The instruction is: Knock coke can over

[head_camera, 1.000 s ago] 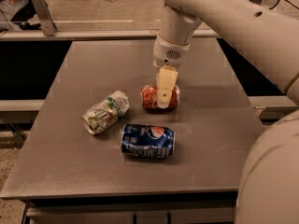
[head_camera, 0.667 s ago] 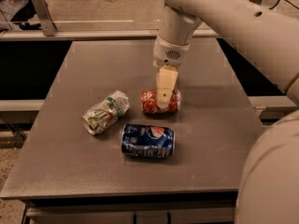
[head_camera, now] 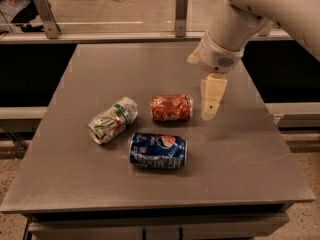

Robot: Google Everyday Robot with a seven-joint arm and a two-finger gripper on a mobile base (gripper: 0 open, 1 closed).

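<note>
The coke can, red-orange with white script and dented, lies on its side near the middle of the grey table. My gripper hangs from the white arm just to the right of the can, with a small gap between them, low over the table. It holds nothing that I can see.
A dented silver-white can with green markings lies left of the coke can. A blue Pepsi can lies on its side in front of it. A rail with metal posts runs behind the table. The table's right edge is near the arm.
My gripper has moved right, from over the coke can to beside it. The can now shows in full, lying on its side.
</note>
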